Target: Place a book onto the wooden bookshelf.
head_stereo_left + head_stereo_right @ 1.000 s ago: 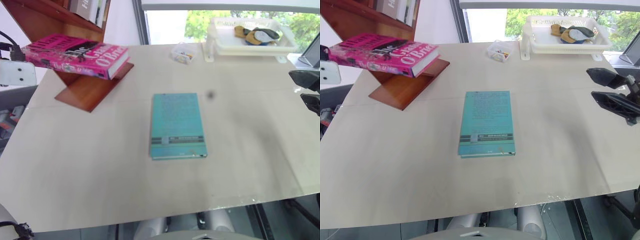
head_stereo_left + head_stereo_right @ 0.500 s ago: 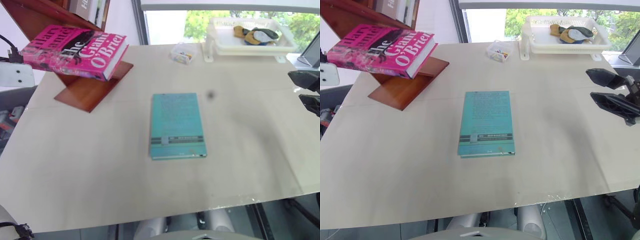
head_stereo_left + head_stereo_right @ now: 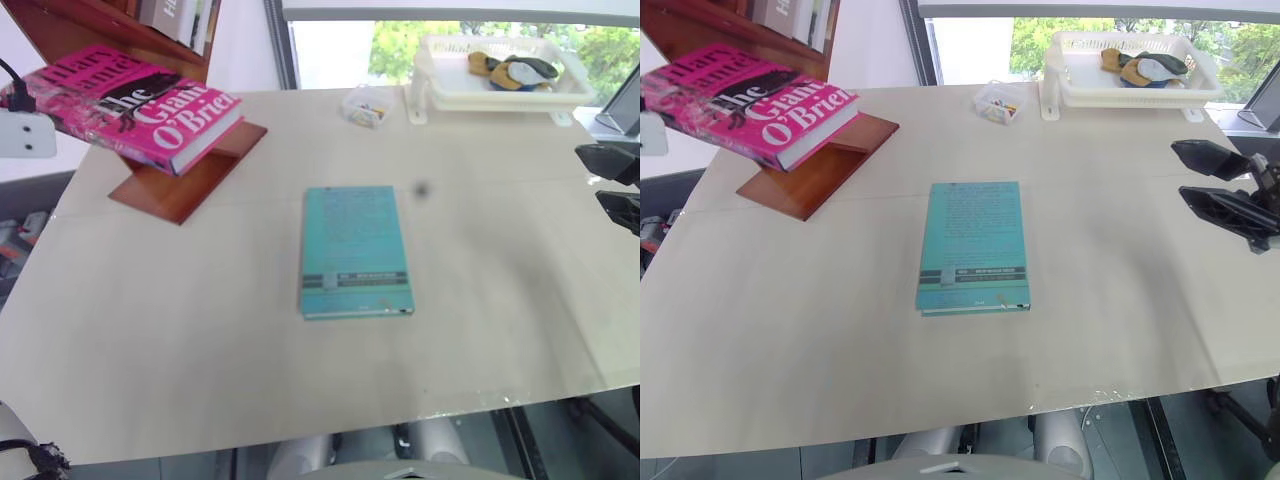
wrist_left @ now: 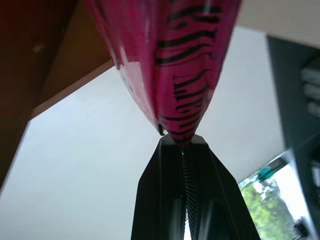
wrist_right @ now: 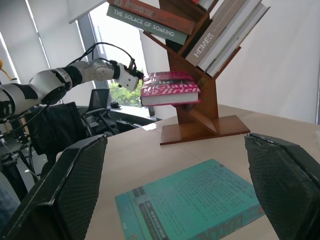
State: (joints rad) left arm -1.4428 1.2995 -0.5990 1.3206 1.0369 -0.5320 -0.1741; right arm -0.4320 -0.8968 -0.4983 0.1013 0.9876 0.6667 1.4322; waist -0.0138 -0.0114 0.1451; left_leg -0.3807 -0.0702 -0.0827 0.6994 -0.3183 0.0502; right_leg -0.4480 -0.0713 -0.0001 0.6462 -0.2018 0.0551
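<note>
The bright pink book (image 3: 130,100) hangs tilted at the table's far left, over the base of the wooden bookshelf (image 3: 185,175). My left gripper (image 4: 182,142) is shut on the book's edge, its two fingers pressed together around the pink cover. In the right wrist view the left gripper (image 5: 136,80) holds the book (image 5: 170,89) roughly level against the shelf's trunk (image 5: 200,115); whether the book rests on a board I cannot tell. At the table's right edge, my right gripper (image 3: 1182,170) stands open with nothing between its fingers.
A thin teal book (image 3: 355,250) lies flat mid-table. A white tray (image 3: 440,95) with small items and a small clear box (image 3: 365,105) sit at the far edge. Slanted books (image 3: 180,15) fill the shelf's upper boards. Office chairs (image 5: 100,115) stand beyond the table.
The pink book has tilted to show more of its cover and shifted left and slightly up with my left hand. The right gripper and teal book have not moved.
</note>
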